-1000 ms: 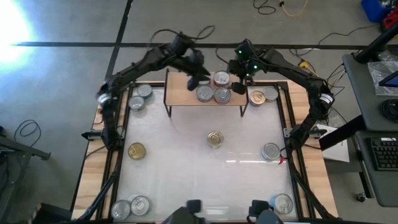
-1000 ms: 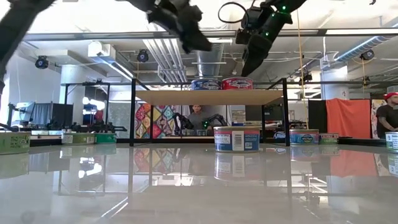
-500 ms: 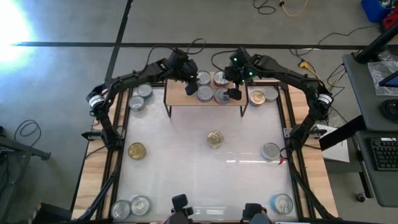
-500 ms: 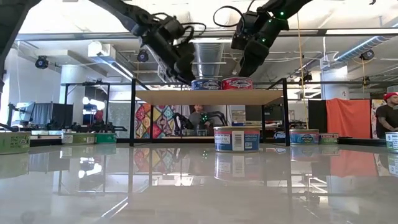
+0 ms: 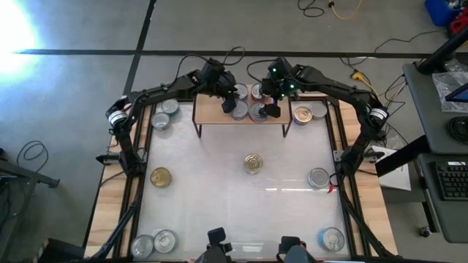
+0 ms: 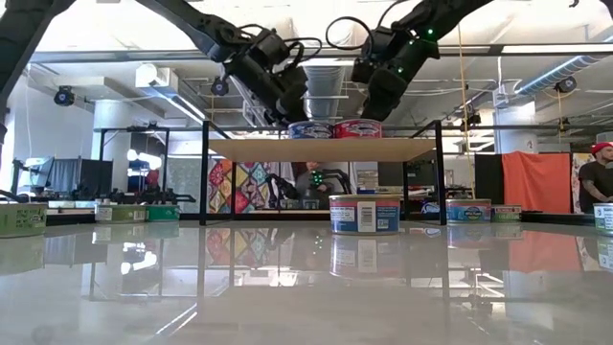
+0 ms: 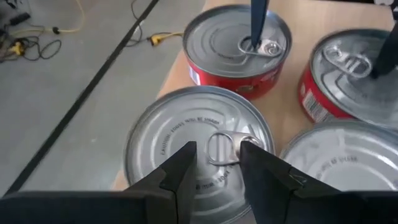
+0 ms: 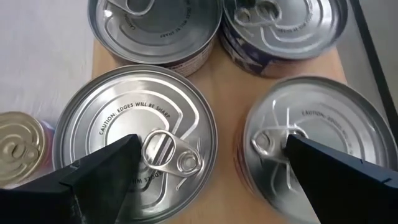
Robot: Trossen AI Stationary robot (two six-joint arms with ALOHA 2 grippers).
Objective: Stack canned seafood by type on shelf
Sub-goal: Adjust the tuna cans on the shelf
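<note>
While both arms hovered low over shelf (image 5: 219,117), four tins (image 5: 251,109) sat clustered on its right half. Left gripper (image 7: 216,165) narrowly parted over silver-top tin (image 7: 198,146); right gripper (image 8: 208,165) spread wide above red tin (image 8: 134,134). Looked like sorting step; next probably stacking like on like.

This is a big robot lab. It has a grey concrete floor (image 5: 73,109) with loose cables (image 5: 329,9), bare pipes on the ceiling (image 6: 249,81), and a desk with a keyboard (image 5: 450,186).
</note>
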